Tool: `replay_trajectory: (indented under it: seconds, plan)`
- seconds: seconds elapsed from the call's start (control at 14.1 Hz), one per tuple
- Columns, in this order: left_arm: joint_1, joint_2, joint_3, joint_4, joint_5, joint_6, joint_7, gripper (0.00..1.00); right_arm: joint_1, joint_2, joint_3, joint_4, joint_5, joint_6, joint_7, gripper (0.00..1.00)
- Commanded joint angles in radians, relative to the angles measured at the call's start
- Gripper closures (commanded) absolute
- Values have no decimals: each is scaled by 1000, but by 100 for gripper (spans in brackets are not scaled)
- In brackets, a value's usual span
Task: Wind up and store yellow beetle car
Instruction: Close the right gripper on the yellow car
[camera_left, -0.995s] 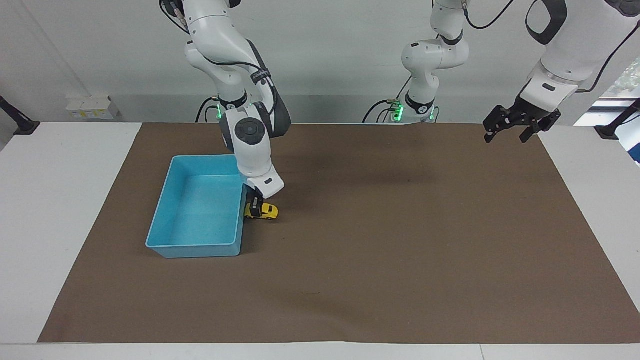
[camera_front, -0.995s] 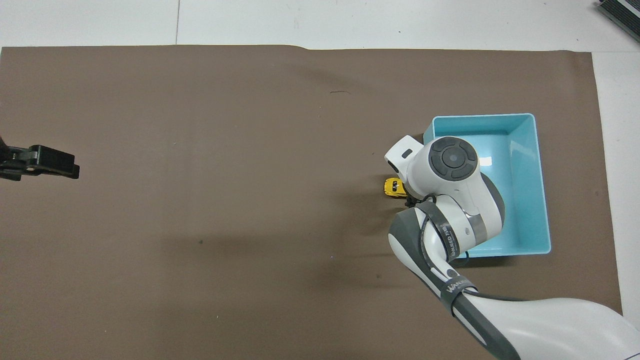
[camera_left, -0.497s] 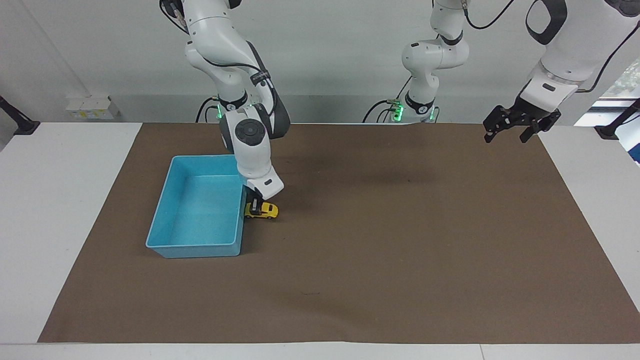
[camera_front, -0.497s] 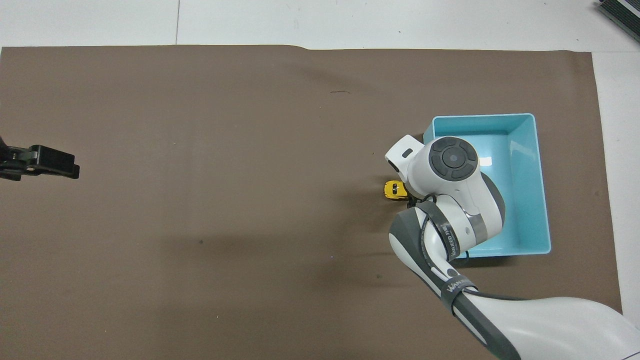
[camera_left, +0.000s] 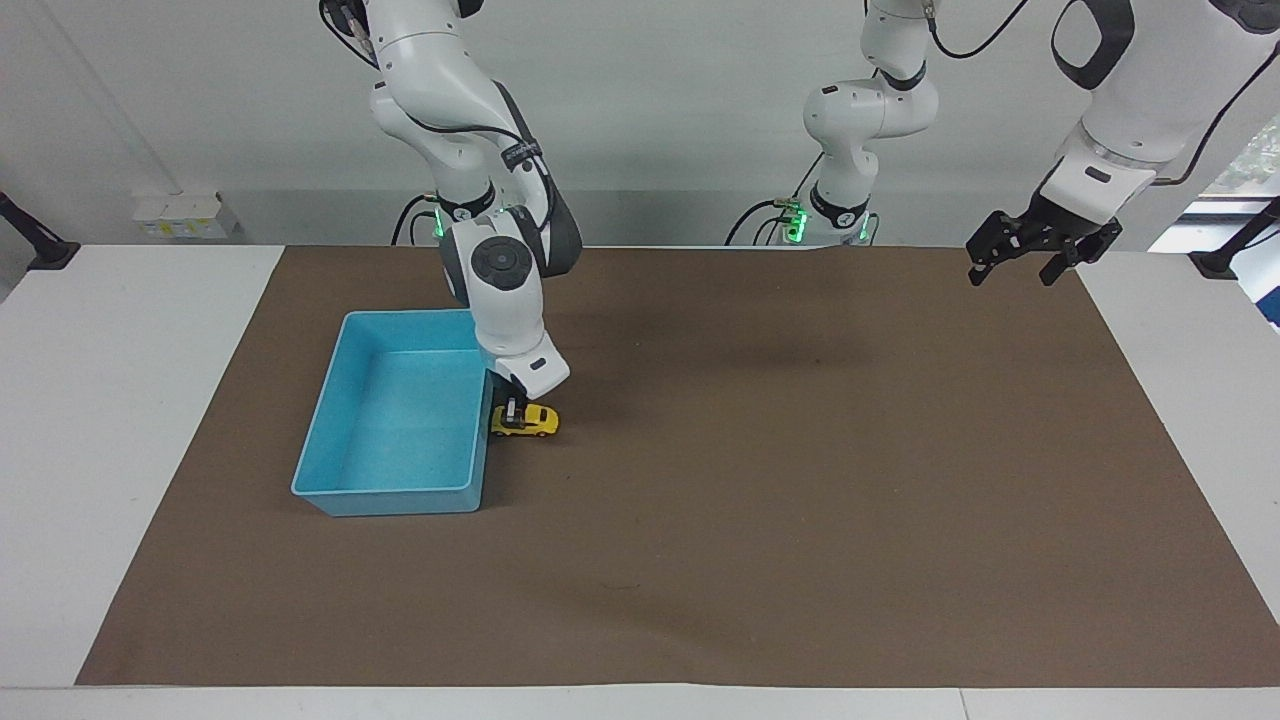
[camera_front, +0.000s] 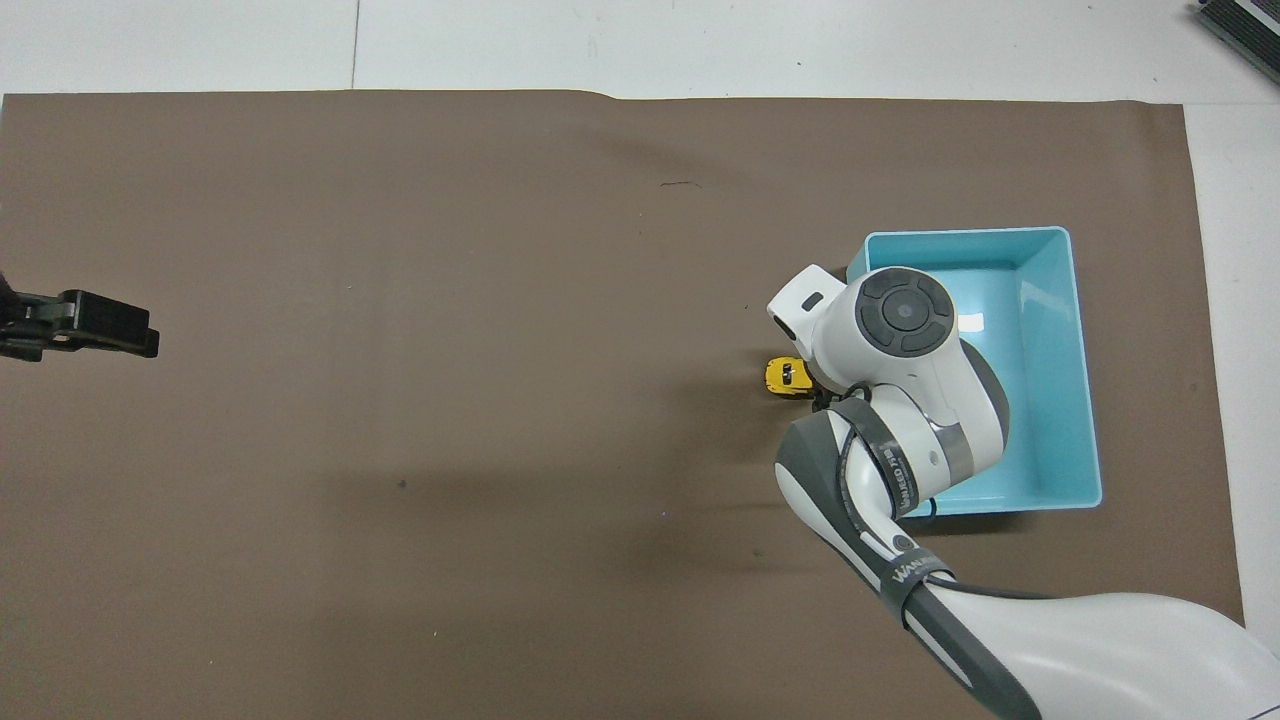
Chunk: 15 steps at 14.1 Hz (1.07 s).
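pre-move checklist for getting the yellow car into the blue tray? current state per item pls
1. Right gripper down at the yellow beetle car: ok.
2. Firm grip on the car: cannot tell.
3. Car on the mat, wheels down: ok.
4. Car not yet stored, sits beside the blue tray wall: ok.
5. Tray interior free for the drop: ok.
6. Left gripper waits over the mat's side edge at the left arm's end: ok.
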<state>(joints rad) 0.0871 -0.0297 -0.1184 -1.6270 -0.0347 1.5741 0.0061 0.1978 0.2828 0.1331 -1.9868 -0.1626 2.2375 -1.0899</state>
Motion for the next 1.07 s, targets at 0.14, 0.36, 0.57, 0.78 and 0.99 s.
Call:
replay_trajectory:
  seconds: [0.14, 0.36, 0.57, 0.78, 0.99]
  plan:
    - [16, -24, -6, -19, -13, -6, 0, 0, 12, 15, 5, 100, 14, -88, -4, 89]
    - [14, -24, -6, -19, -13, -6, 2, 0, 14, 7, 5, 152, 44, -157, -5, 89]
    - [14, -24, -6, -19, -13, -6, 0, 0, 15, -4, 5, 187, 70, -202, -4, 91]
    - [14, -24, -6, -19, -13, -6, 2, 0, 14, -31, 5, 226, 98, -266, -4, 91]
    - [14, -24, -6, -19, -13, -6, 0, 0, 2, -59, 3, 263, 98, -352, -7, 92]
